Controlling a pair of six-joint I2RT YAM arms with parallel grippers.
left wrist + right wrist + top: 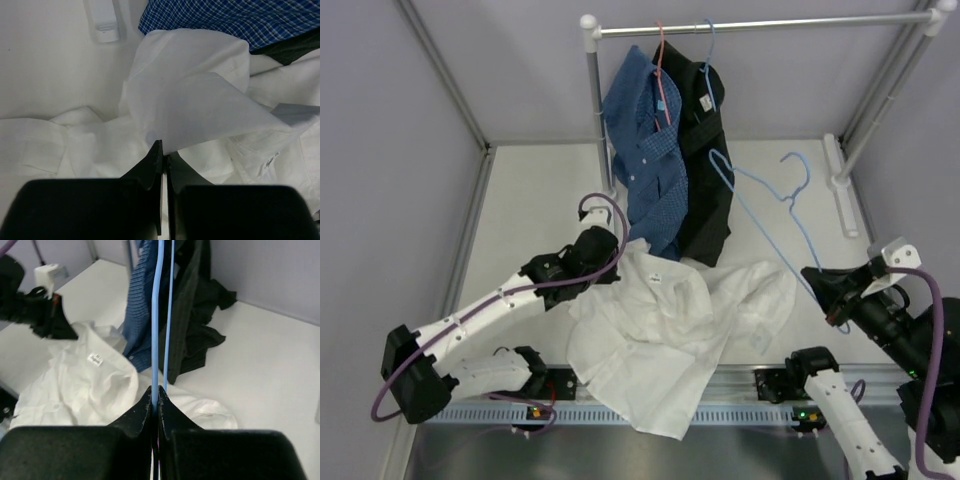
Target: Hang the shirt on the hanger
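The white shirt (670,330) lies crumpled on the table, its hem hanging over the near edge. My left gripper (610,252) is shut on a fold of the shirt (200,105) at its upper left, near the collar. My right gripper (827,290) is shut on the light-blue wire hanger (765,205), held tilted above the table with its hook (798,168) to the right. In the right wrist view the hanger wire (155,315) runs straight up from the gripper (155,390) over the shirt (85,385).
A blue checked shirt (645,150) on a pink hanger and a black shirt (705,170) on a blue hanger hang from the rail (760,24) at the back. The rail's posts (598,110) stand on the table. Grey walls enclose the sides.
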